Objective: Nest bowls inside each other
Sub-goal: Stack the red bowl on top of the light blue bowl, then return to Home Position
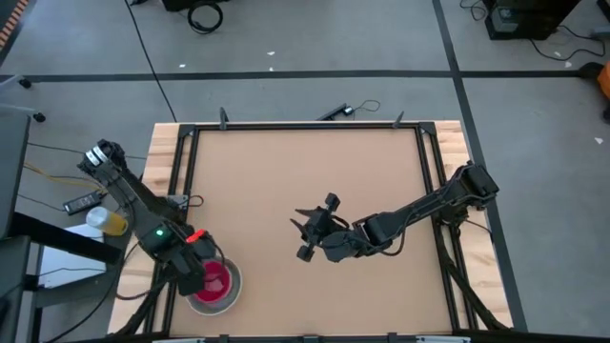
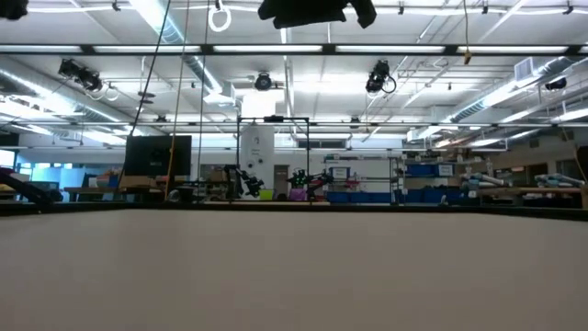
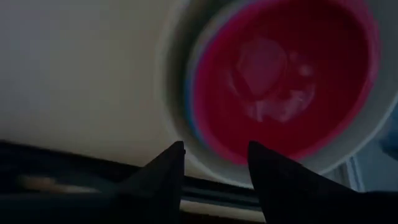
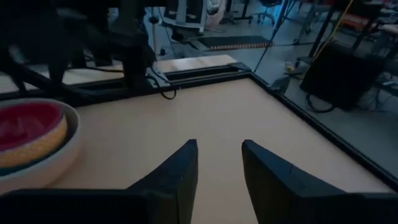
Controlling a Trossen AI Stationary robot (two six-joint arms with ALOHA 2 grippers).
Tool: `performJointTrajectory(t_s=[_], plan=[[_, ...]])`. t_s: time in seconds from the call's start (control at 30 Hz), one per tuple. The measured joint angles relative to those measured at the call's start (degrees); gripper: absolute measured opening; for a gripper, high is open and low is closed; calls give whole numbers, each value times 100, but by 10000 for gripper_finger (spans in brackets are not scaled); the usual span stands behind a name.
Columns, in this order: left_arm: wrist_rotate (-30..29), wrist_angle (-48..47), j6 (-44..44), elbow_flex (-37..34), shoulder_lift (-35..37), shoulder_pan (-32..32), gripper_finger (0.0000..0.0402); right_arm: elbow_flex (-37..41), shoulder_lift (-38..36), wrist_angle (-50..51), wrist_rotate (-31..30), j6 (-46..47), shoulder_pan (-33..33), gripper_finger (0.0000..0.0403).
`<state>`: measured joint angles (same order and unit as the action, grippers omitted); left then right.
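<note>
The bowls stand nested in one stack at the table's near left. A magenta-red bowl sits innermost, a light blue rim shows around it, and a white-grey bowl is the outermost one I can see. My left gripper hangs open just over the stack's left rim, pointing down, with nothing between its fingers. In the high view its body hides part of the stack. My right gripper waits open and empty above the table's middle, pointing left, past the stack.
A black rail frames the tan tabletop, with wooden boards outside it. Cables lie at the far edge. A yellowish object sits off the table to the left. The stack stands close to the near rail.
</note>
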<state>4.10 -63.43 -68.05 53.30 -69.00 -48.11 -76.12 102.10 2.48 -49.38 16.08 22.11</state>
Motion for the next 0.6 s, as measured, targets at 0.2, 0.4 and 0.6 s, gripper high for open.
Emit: performJointTrajectory(t_s=[0.2, 0.4, 0.6], plan=[[-1806, -667, -207, 443, 440, -345, 172, 4, -130, 313, -17, 193, 68, 133], [-4833, -167, -122, 112, 522, -409, 172, 2, -444, 633, 452, 330, 138, 129], [-4872, 1995, 1510, -1051, 495, 547, 172, 445, -452, 1299, 2037, 1057, -284, 99]])
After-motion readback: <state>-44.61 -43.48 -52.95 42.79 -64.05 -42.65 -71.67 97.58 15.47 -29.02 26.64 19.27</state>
